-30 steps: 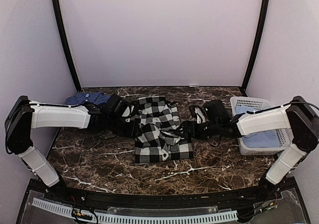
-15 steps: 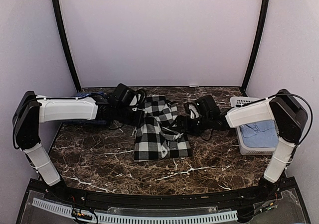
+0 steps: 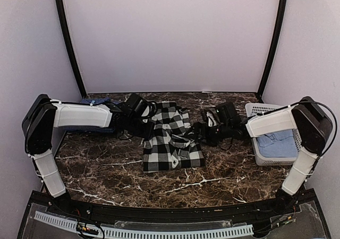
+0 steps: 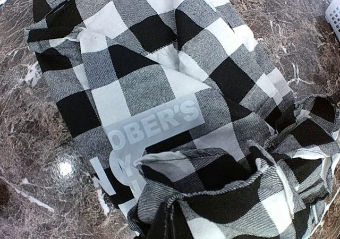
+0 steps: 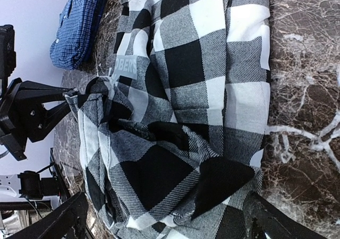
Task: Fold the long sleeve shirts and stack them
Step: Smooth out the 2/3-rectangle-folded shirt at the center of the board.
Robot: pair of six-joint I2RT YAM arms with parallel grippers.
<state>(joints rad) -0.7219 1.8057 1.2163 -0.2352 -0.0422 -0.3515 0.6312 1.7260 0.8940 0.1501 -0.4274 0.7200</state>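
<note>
Checked shirt (image 3: 172,141) rumpled on marble table (image 3: 106,170);
right gripper (image 5: 167,218) spread wide over the cloth; left gripper (image 3: 145,124) seemingly at its edge, grip unreadable.

Robot lab test cell. Left arm (image 3: 79,116) and right arm (image 3: 271,123), white and black, are bolted at the near edge of a dark marble-look tabletop (image 3: 106,170). Plain white panels (image 3: 170,37) box it in, with black curved poles (image 3: 68,42) at the far corners. Slotted cable duct (image 3: 143,231) with exposed wiring (image 3: 87,229) runs along the near edge. Staged props: checked shirt (image 3: 172,143) mid-tabletop, white basket (image 3: 265,110) at the right edge.
</note>
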